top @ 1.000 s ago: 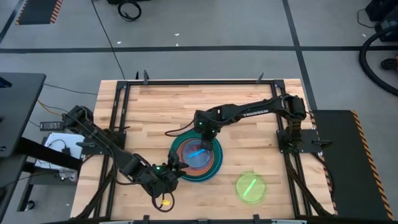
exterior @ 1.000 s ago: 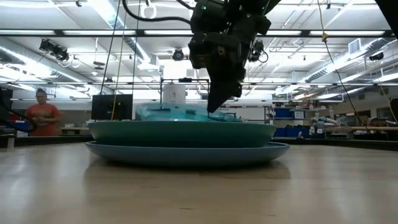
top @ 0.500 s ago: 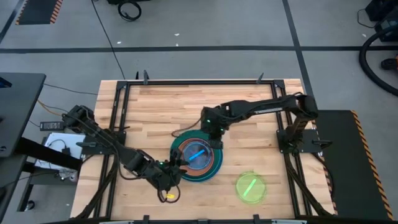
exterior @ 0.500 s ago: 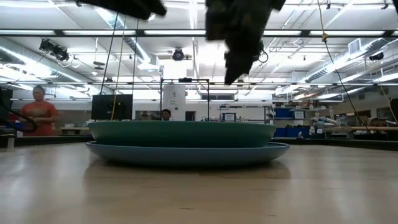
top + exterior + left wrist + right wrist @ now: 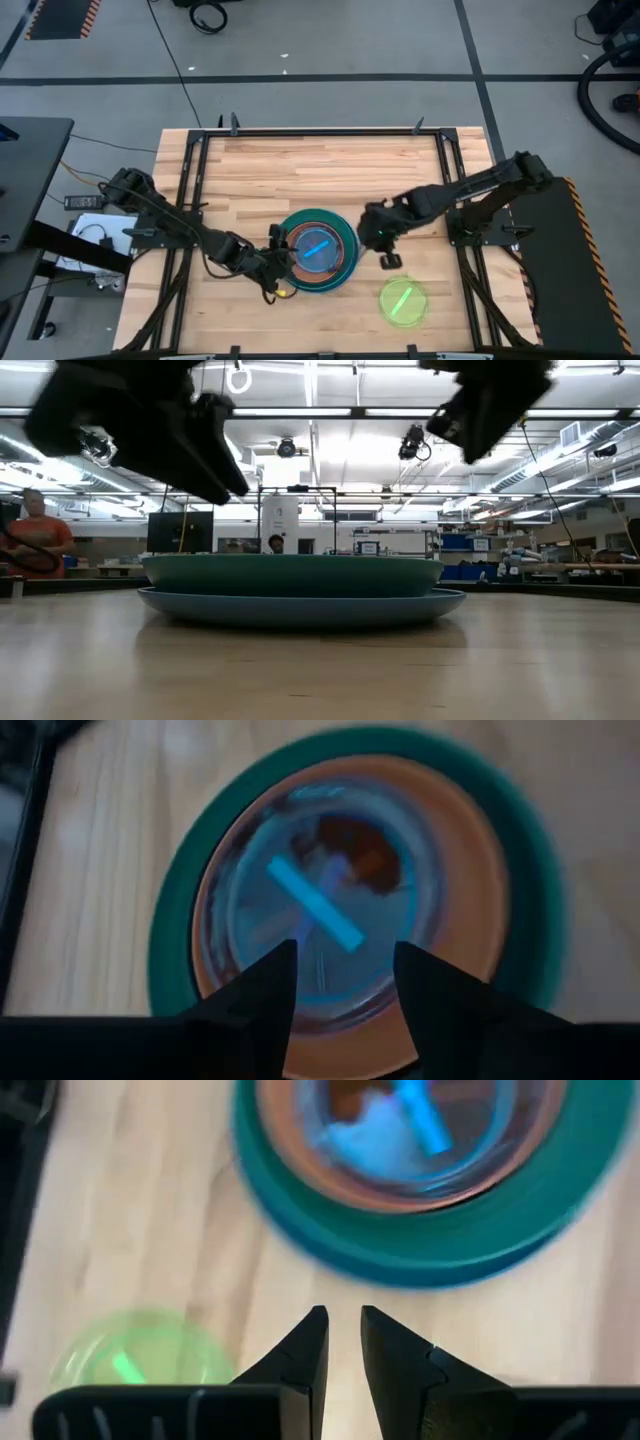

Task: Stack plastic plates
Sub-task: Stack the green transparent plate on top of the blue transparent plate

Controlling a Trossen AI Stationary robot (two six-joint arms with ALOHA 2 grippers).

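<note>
Stack [image 5: 316, 249] of plastic plates sits mid-bench with the small cyan plate [image 5: 325, 925] on top; the lime plate [image 5: 402, 300] lies alone nearby, toward the front right. Right end effector [image 5: 341, 1342] hovers between them, fingers nearly together and empty, so it should open wider, then take the lime plate by its rim. Left end effector [image 5: 343, 975] descends open and empty over the stack's left edge. Plates beneath the cyan one are hard to count, since the large rims hide them in the low view.
</note>
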